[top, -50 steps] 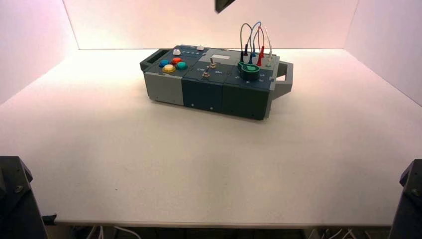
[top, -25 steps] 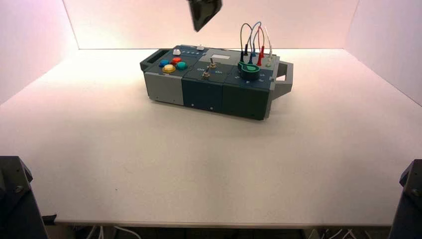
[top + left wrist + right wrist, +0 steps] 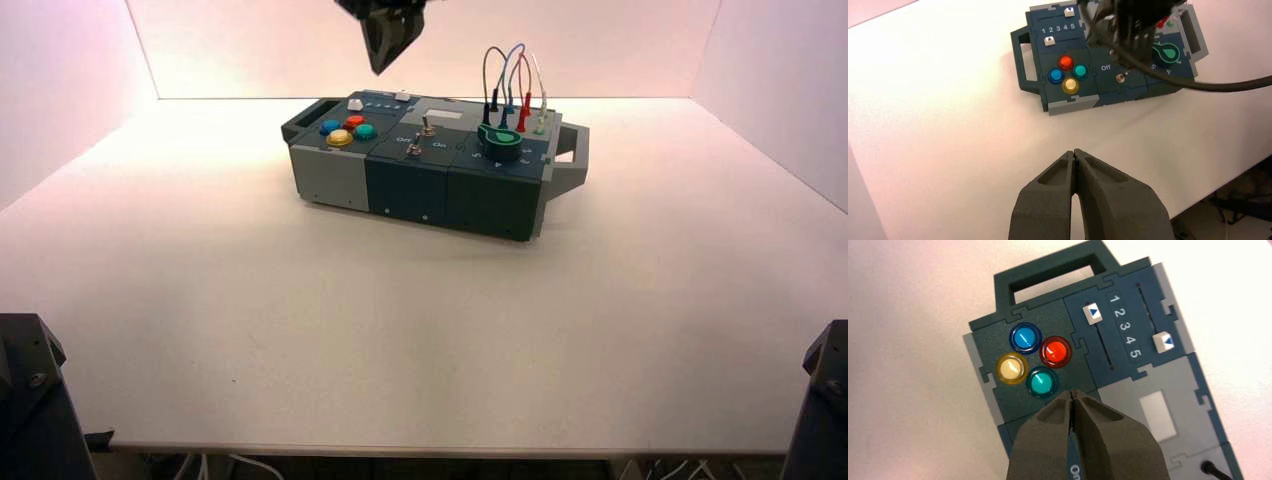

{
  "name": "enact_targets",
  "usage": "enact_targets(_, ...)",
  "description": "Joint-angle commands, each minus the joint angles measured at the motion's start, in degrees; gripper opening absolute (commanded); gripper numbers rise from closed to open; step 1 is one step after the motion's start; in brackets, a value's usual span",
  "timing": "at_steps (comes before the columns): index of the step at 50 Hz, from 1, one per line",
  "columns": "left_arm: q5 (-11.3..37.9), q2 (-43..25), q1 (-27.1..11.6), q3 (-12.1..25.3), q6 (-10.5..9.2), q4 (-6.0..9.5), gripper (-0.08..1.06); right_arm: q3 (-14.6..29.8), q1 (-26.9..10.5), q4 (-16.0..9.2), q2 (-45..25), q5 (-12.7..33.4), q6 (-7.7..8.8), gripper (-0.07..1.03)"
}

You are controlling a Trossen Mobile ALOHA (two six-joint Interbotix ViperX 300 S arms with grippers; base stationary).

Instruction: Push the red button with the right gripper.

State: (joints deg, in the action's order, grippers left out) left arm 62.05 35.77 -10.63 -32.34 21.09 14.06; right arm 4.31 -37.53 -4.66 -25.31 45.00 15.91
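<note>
Red button [image 3: 1055,352] at the box's [image 3: 440,165] left end, among blue [image 3: 1025,337], yellow [image 3: 1012,368] and teal buttons [image 3: 1042,382], right gripper [image 3: 1072,394] above the box, its fingertips together, left gripper [image 3: 1074,152] parked off the box, closed too.

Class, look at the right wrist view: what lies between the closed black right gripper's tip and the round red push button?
Only bare dark panel lies between the black right gripper and the round red push button.
</note>
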Motion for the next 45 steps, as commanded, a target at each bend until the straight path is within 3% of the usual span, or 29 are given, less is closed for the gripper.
enact_targets(1, -0.18, 0.18, -0.09, 1.93, -0.18, 0.18, -0.03, 2.90, -0.62, -0.18, -0.09, -0.26, 0.09, -0.02)
enact_targets(31, -0.09, -0.88, -0.09, 2.02, 0.09, 0.09, -0.03, 11.51, -1.32, -0.18, -8.09, 2.20, 0.53, -0.02)
enact_targets(45, -0.09, -0.97, -0.09, 1.85, 0.18, 0.18, -0.03, 12.13, -1.41, -0.18, -10.46, 1.93, 0.88, -0.02)
